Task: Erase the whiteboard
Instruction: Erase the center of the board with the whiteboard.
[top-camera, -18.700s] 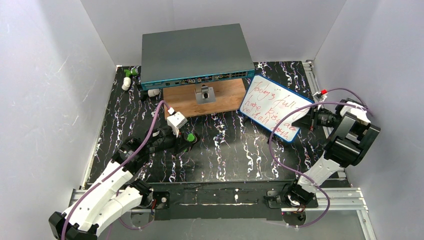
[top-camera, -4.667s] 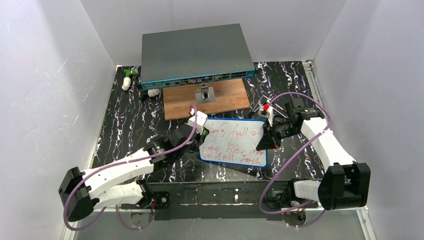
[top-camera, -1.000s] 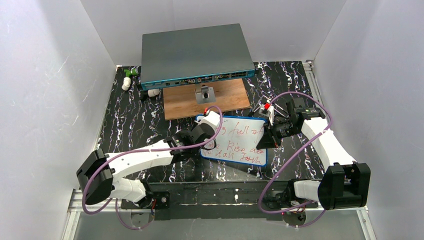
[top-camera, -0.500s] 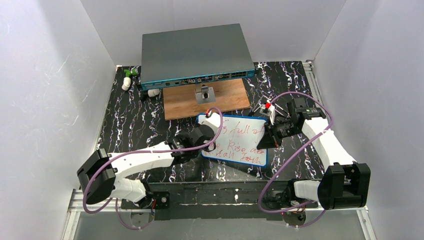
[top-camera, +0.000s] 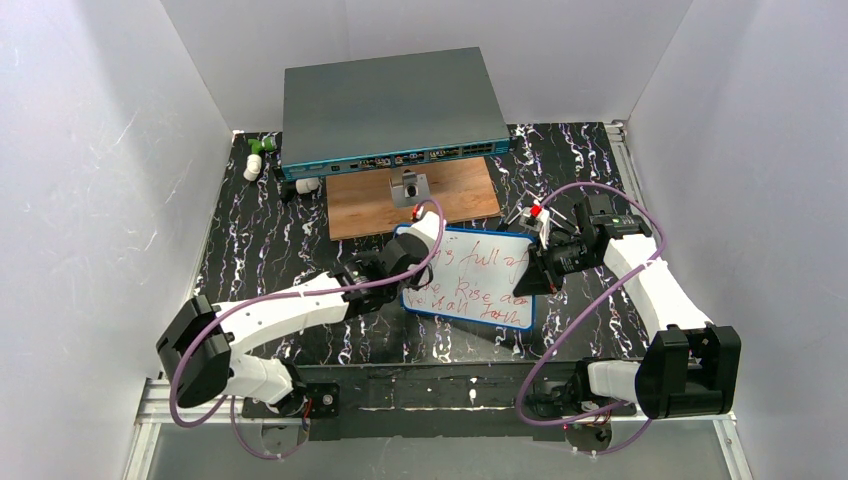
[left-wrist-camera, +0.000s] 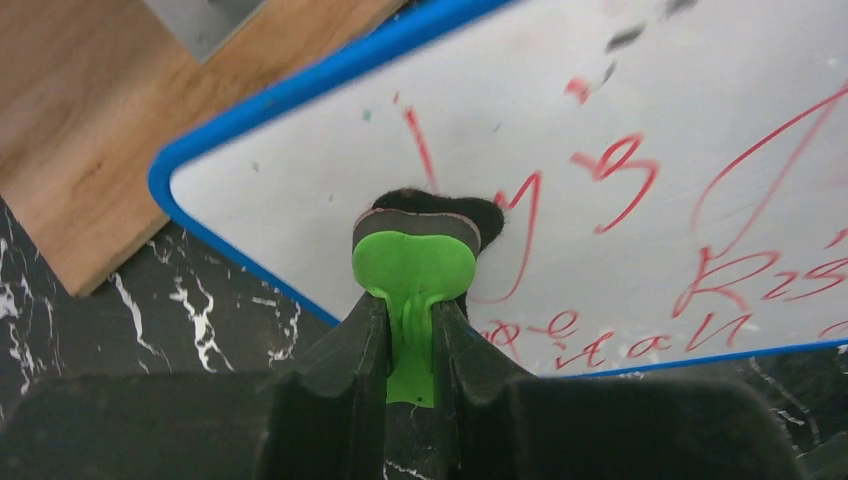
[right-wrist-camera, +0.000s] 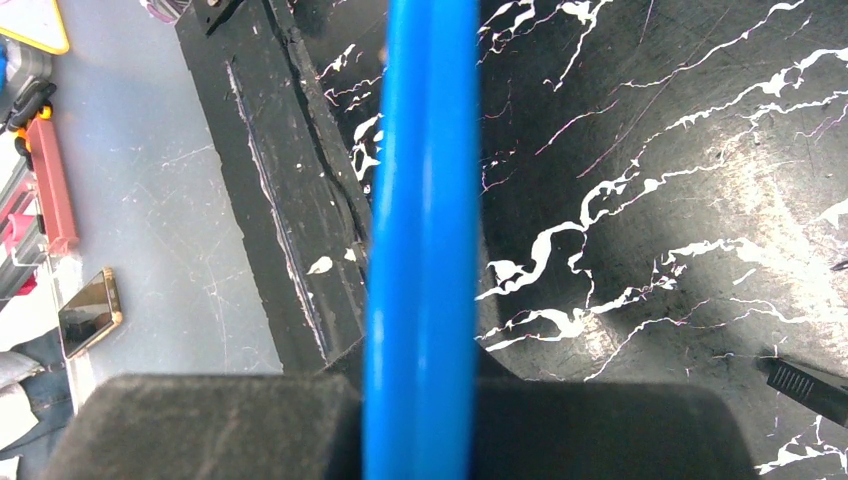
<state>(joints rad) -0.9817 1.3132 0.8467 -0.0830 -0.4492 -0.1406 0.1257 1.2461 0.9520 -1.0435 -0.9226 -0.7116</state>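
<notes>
The whiteboard (top-camera: 480, 280) is held up above mid-table with a blue frame and red handwriting across it. My left gripper (top-camera: 413, 262) is at its far-left corner, shut on a green eraser (left-wrist-camera: 412, 265). The eraser's black felt (left-wrist-camera: 485, 212) presses on the whiteboard (left-wrist-camera: 600, 120) beside red strokes. The patch near that corner looks mostly wiped. My right gripper (top-camera: 536, 276) is shut on the board's right edge. In the right wrist view the blue frame (right-wrist-camera: 420, 200) runs straight up from between the jaws of that gripper (right-wrist-camera: 420, 395).
A grey-teal network switch (top-camera: 390, 105) stands at the back. A brown wooden board (top-camera: 455, 195) with a small metal bracket (top-camera: 408, 188) lies just beyond the whiteboard. Small white and green parts (top-camera: 258, 155) sit at the back left. White walls enclose three sides.
My left gripper has slid the eraser a little toward the board's far-left corner. The right gripper has moved the whiteboard from the right side toward mid-table.
</notes>
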